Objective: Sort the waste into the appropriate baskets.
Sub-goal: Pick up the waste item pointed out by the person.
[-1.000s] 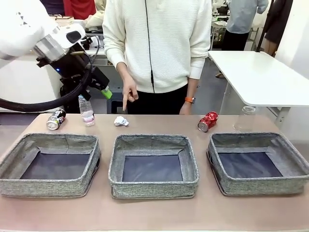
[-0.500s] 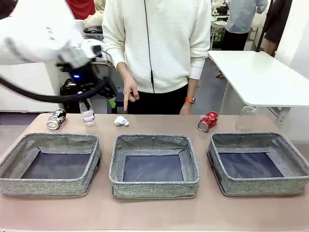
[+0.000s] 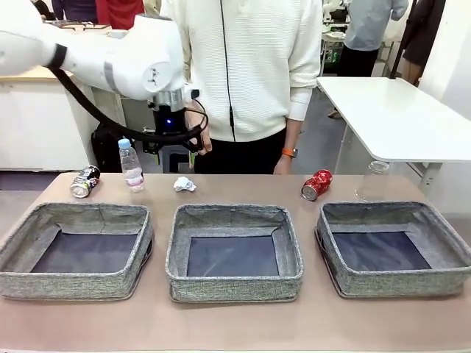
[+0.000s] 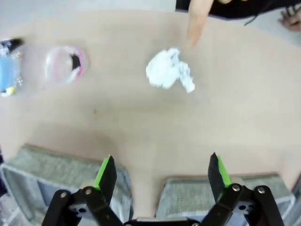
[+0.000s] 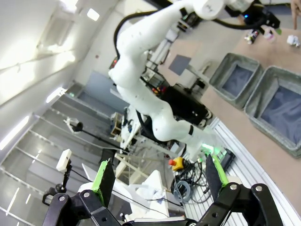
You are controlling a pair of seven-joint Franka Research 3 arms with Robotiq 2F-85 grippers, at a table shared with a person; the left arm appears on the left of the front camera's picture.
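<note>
The small bottle (image 4: 66,64) is blurred in the left wrist view

Work table (image 3: 235,327): matte tan-brown top. Behind it at right, a white table (image 3: 397,118) on white legs, standing on a grey floor (image 3: 324,147). Behind at left, a white cabinet (image 3: 37,136). Right wrist view: high pale ceiling with bright strip lights (image 5: 94,14); walls are light.

A tan table (image 3: 235,327) fills the foreground. At its far edge stands a person in a white ribbed sweater (image 3: 250,66), wearing an orange watch (image 3: 290,153). A white table (image 3: 397,118) stands farther back on the right, a white counter (image 3: 33,125) on the left. The right wrist view shows a red button (image 5: 178,163) beside tangled cables (image 5: 188,188)
</note>
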